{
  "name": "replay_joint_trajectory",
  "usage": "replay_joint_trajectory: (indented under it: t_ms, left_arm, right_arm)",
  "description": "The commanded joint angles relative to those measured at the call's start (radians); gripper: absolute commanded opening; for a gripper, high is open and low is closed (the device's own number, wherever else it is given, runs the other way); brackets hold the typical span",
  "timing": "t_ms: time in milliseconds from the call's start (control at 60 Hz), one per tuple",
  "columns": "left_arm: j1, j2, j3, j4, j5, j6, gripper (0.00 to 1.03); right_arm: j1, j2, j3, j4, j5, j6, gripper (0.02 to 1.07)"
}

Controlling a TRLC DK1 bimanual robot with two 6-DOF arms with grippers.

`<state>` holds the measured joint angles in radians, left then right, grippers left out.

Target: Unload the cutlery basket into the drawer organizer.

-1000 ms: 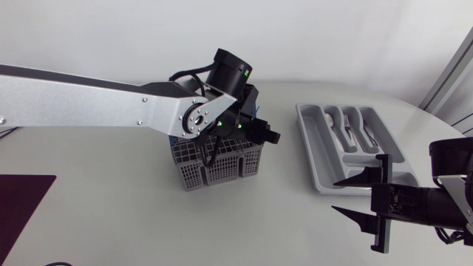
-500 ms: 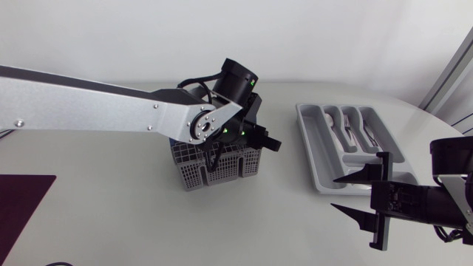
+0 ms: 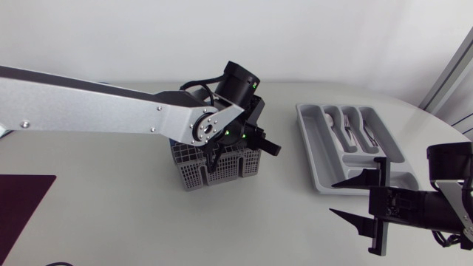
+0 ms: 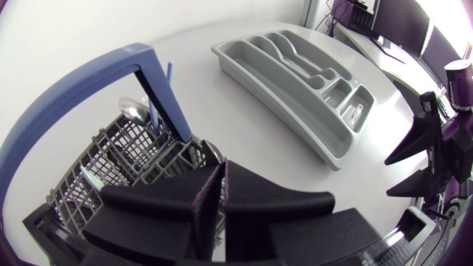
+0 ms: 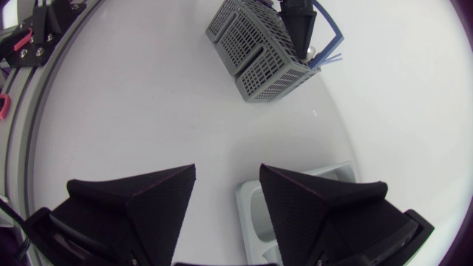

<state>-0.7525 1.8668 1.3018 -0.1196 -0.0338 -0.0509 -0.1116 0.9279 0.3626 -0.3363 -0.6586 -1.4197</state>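
— Step in hand, as you read it?

— Picking from the cutlery basket (image 3: 214, 168), I judge. The left end effector (image 4: 223, 174) is low over the basket's grid, beside the blue handle (image 4: 81, 92), on the side facing the drawer organizer (image 3: 314, 159).

— How far open?

— Closed to a thin slit, the two wedges almost face to face. Nothing shows between them, and I cannot tell whether a thin handle is pinched in that slit.

— What's in the basket?

— A spoon (image 4: 133, 111) stands bowl-up next to the blue handle, with a blue stick (image 4: 169, 74) just beside it. Some cutlery (image 3: 347, 129) already lies in the organizer's long compartments, so the job looks part done.

— And the other arm?

— The right end effector (image 3: 332, 197) hangs over the desk (image 3: 111, 222) just beside the organizer's near corner. Its fingers are spread wide, holding nothing and touching nothing.

— Next move?

— If something is caught, a straight lift clear of the grid walls, then a carry to the matching compartment. If not, it needs to open, settle around a handle and close. Basket and organizer are well apart, so the carry crosses the desk between them.
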Motion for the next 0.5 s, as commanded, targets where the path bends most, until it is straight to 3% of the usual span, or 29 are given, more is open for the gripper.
replay_joint_trajectory:
  t_ms: [0, 483]
  left_arm:
    - [0.001, -0.006, -0.036, 0.005, 0.021, 0.019, 0.08]
    - [0.008, -0.09, -0.056, 0.009, 0.103, 0.023, 0.08]
  right_arm:
    - [0.015, -0.011, -0.024, 0.002, -0.003, 0.021, 0.66]
    - [0.021, -0.021, -0.027, 0.002, 0.002, 0.025, 0.66]
